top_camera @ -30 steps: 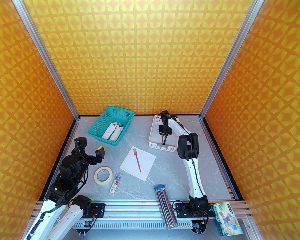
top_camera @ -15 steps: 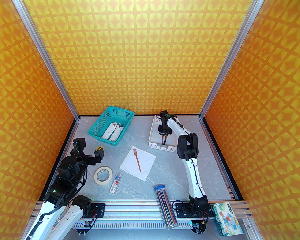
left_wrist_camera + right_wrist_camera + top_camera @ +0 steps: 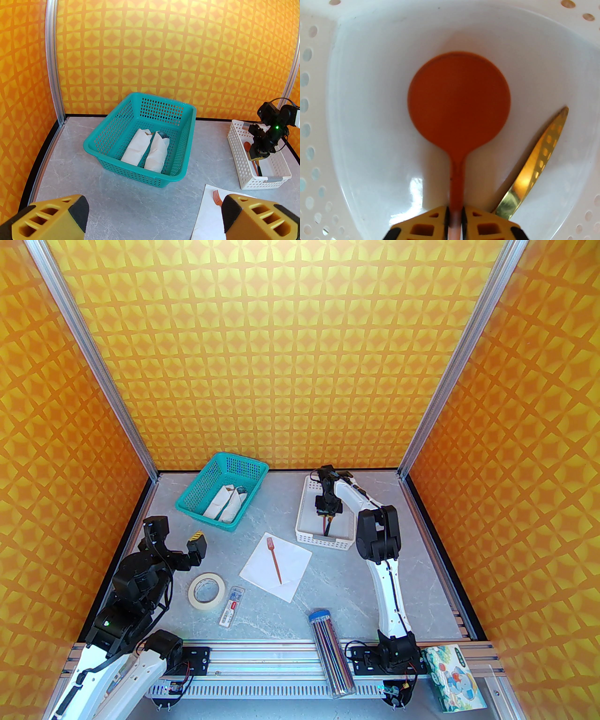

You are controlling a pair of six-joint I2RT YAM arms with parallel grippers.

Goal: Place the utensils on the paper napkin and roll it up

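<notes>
**One placed, one gripped, one waiting**

The left gripper (image 3: 178,540) hangs wide open and empty over the table (image 3: 337,596), likely parked clear of the work. Beyond it the teal basket (image 3: 213,474) holds two rolled white bundles (image 3: 220,505). Mid-table the paper napkin (image 3: 290,568) lies flat with the orange fork (image 3: 274,561) diagonal across it: one utensil placed. Inside the white tray (image 3: 323,542), the right gripper (image 3: 454,225) is clamped on the thin handle of the spoon (image 3: 459,100), bowl pointing away, presumably for a clean lift. The knife (image 3: 539,161) lies just beside it in the tray.
</notes>
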